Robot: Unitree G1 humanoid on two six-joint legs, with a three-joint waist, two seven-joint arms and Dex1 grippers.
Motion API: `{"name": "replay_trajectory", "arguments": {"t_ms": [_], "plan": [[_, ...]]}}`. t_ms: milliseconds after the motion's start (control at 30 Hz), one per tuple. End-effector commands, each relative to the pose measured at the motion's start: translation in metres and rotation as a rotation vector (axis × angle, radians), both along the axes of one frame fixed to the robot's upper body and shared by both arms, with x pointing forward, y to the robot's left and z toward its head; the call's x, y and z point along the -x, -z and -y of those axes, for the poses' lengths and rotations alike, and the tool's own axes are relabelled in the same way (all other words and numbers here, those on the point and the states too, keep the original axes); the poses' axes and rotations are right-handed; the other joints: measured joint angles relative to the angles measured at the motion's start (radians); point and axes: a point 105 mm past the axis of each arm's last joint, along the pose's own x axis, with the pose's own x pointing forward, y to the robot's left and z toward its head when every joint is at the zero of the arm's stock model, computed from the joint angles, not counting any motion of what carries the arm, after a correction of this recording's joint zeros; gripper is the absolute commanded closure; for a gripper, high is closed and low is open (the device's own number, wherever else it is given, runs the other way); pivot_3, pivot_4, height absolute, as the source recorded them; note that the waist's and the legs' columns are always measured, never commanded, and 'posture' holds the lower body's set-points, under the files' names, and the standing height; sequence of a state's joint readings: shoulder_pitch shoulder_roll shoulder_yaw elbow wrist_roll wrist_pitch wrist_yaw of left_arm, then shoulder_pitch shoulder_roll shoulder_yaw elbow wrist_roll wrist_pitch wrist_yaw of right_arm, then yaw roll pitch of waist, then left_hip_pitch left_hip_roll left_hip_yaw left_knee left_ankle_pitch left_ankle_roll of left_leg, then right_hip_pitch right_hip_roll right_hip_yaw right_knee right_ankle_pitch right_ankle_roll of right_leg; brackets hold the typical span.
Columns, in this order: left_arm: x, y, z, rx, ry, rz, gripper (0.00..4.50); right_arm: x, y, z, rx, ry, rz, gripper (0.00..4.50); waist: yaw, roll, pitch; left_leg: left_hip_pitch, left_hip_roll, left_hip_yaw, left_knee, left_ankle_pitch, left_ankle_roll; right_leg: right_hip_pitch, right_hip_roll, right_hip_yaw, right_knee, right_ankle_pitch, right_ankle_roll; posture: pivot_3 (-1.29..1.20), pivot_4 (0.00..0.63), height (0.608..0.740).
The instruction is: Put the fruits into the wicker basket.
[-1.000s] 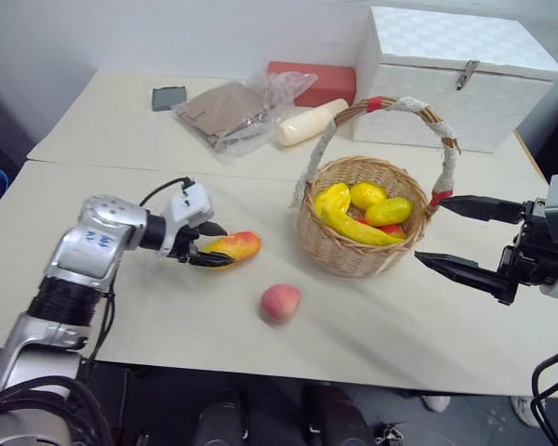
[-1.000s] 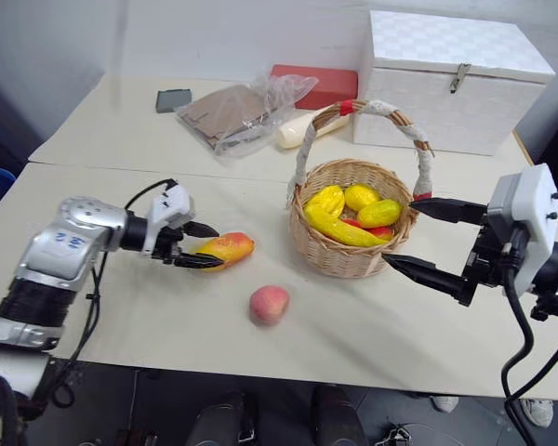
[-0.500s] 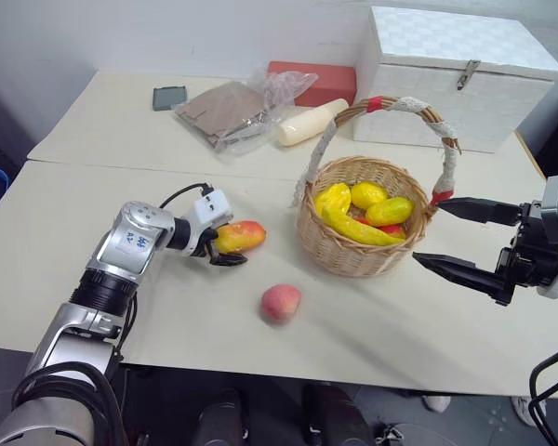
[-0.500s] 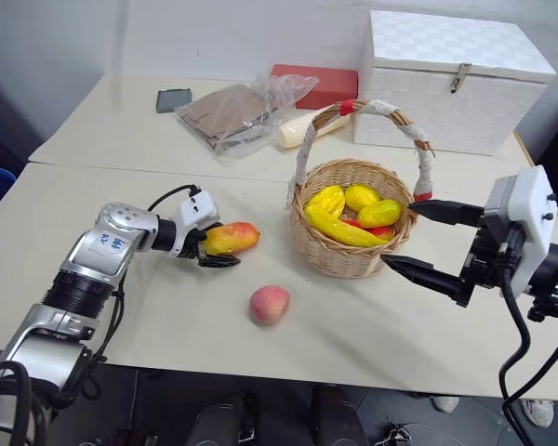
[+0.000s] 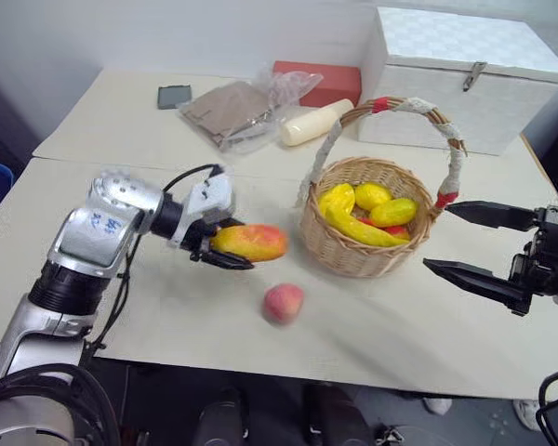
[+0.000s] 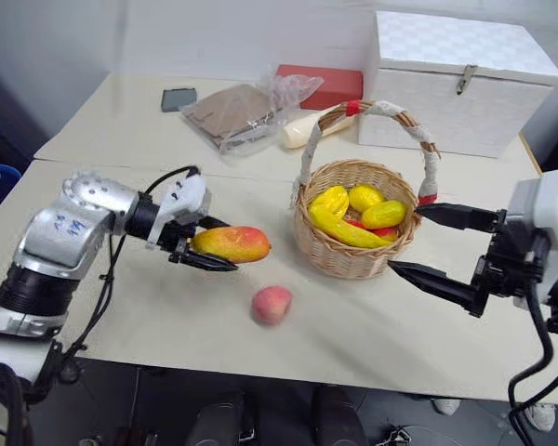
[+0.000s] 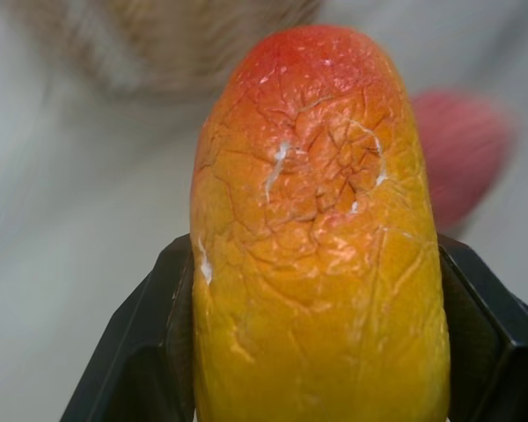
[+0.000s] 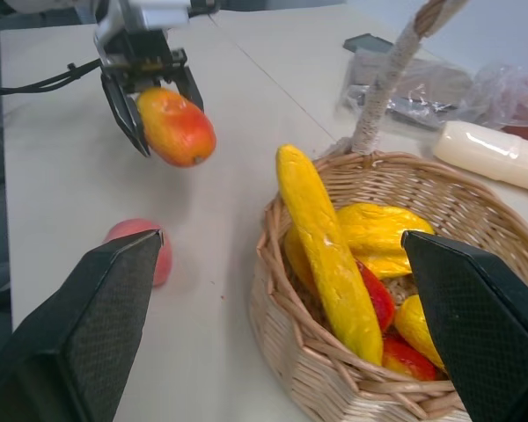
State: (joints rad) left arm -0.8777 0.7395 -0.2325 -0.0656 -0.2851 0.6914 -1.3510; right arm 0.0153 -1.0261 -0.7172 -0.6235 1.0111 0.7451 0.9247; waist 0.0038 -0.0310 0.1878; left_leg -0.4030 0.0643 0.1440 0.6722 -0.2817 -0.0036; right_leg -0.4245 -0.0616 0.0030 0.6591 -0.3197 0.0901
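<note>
The peach [image 5: 284, 303] lies nearest, alone on the surface [image 5: 372, 325], apart from both arms; just beyond it the left pincer [image 5: 225, 243] is clamped on the mango [image 5: 250, 242], one black finger on each side, the fruit raised clear of the surface and pointing toward the basket [image 5: 363, 255] without touching it; the right pincer [image 5: 472, 245] hangs to the right of the basket with its fingers wide apart – nothing between them; the basket stands upright, its arched handle [image 5: 391, 105] over a banana [image 5: 363, 229] and other yellow and red fruits; farther back lie a cream bottle [image 5: 314, 123], a crumpled clear bag [image 5: 246, 107] over brown card, a red box [image 5: 321, 81] and a small dark thing [image 5: 174, 96]; the white box [image 5: 465, 74] with a latch stands at the far right.
</note>
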Motion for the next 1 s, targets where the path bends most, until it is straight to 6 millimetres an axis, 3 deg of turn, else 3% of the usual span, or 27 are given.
{"name": "replay_trajectory", "arguments": {"t_ms": [33, 167, 300, 467, 533, 667, 800, 933, 1000], "plan": [[0.000, -0.042, 0.040, 0.102, 0.057, 0.090, 1.71, 0.005, -0.009, 0.004, 0.005, 0.021, 0.042, 0.00, 0.002, 0.000, 0.000, 0.000, -0.001, 0.000, 0.002, -0.001, 0.001, 0.001, 0.000, 0.000, 0.000, 0.000, 0.001, 0.00, 0.150, 0.740], [-0.025, -0.062, 0.097, 0.137, 0.038, 0.196, 1.71, 0.006, -0.004, 0.004, 0.005, 0.039, 0.044, 0.00, 0.006, 0.000, 0.000, -0.001, -0.002, 0.000, 0.008, -0.005, 0.005, 0.003, 0.001, 0.000, -0.001, 0.002, 0.003, 0.00, 0.150, 0.740], [-0.064, -0.061, 0.130, 0.075, -0.054, 0.335, 1.71, 0.008, -0.003, 0.001, 0.000, 0.052, 0.054, 0.00, -0.001, 0.000, 0.000, -0.001, -0.003, 0.001, 0.009, -0.008, 0.010, 0.002, 0.001, 0.000, -0.003, 0.003, 0.005, 0.00, 0.150, 0.740], [-0.069, -0.055, 0.145, 0.087, -0.003, 0.319, 0.15, 0.013, 0.000, 0.001, -0.005, 0.076, 0.056, 0.00, -0.010, 0.000, 0.000, -0.001, -0.006, -0.007, 0.008, -0.010, 0.006, -0.001, 0.004, 0.005, -0.003, 0.003, 0.005, 0.00, 0.150, 0.740], [-0.071, -0.058, 0.145, 0.119, -0.009, 0.309, 0.04, 0.015, 0.001, 0.000, -0.007, 0.085, 0.054, 0.00, -0.008, 0.000, 0.000, -0.003, -0.007, -0.010, 0.008, -0.010, 0.006, -0.002, 0.004, 0.005, -0.003, 0.003, 0.005, 0.00, 0.150, 0.740], [-0.068, -0.073, 0.135, 0.224, -0.016, 0.263, 0.04, 0.016, 0.002, 0.000, -0.011, 0.090, 0.049, 0.00, -0.007, 0.000, 0.000, -0.003, -0.008, -0.010, 0.008, -0.011, 0.007, -0.002, 0.003, 0.005, -0.003, 0.003, 0.005, 0.00, 0.150, 0.740], [-0.048, -0.092, 0.102, 0.340, 0.028, 0.181, 0.04, 0.014, 0.004, -0.002, -0.017, 0.083, 0.039, 0.00, -0.012, 0.000, 0.000, -0.003, -0.008, -0.011, 0.008, -0.011, 0.007, -0.002, 0.003, 0.005, -0.003, 0.003, 0.006, 0.00, 0.150, 0.740], [-0.020, -0.083, 0.057, 0.296, 0.089, 0.133, 0.04, 0.013, 0.005, -0.002, -0.018, 0.070, 0.028, 0.00, -0.025, 0.002, -0.001, -0.002, -0.004, -0.015, 0.008, -0.009, 0.003, -0.002, 0.004, 0.006, -0.001, 0.003, 0.005, 0.00, 0.150, 0.740], [-0.004, -0.064, 0.022, 0.206, 0.110, 0.127, 0.04, 0.012, 0.007, -0.001, -0.007, 0.060, 0.011, 0.00, -0.026, 0.002, -0.001, -0.002, -0.004, -0.016, 0.009, -0.008, 0.002, -0.002, 0.004, 0.005, 0.000, 0.003, 0.005, 0.00, 0.150, 0.740]]}}
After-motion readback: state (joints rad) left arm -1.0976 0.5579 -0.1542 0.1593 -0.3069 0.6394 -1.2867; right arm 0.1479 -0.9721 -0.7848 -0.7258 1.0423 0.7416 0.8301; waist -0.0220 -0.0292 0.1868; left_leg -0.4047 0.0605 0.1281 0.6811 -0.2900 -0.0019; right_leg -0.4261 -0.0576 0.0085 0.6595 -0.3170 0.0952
